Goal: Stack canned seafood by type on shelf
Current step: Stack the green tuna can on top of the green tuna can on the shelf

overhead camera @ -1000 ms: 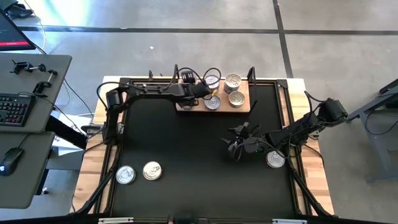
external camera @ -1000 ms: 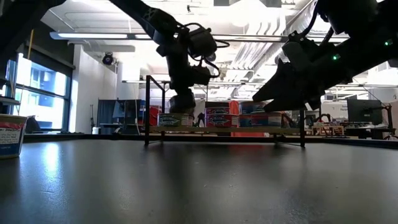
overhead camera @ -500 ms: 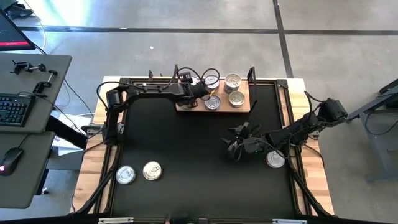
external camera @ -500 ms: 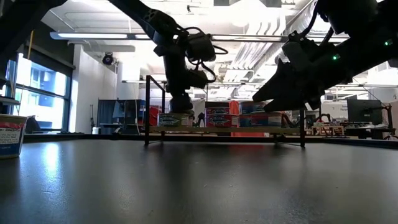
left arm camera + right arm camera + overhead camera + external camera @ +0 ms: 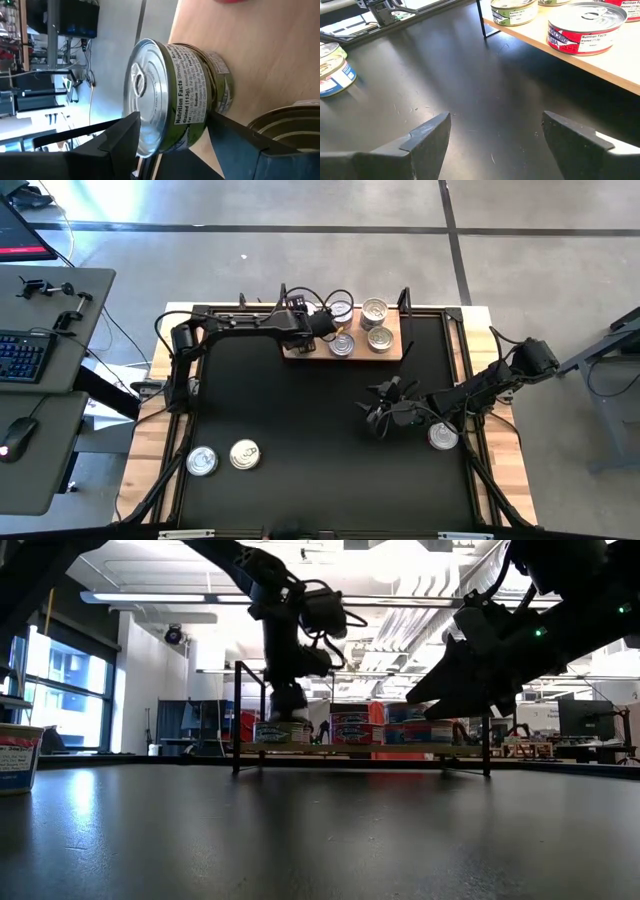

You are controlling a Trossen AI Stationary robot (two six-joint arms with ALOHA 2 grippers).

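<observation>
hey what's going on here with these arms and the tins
A two-armed robot is sorting tins onto a small wooden shelf at the far edge of the table. The left gripper is at the shelf's left end, fingers open on either side of a green-labelled tin stacked on another tin. The right gripper hangs open over bare tabletop, holding nothing. Three tins are off the shelf: two near the front left, one at the right.

Lighting: bright, even overhead light. Long white ceiling light strips glare in the low view, leaving both arms silhouetted. Glossy black tabletop mirrors soft sheen; nearest surface blurred. Wrist views sharp.
</observation>
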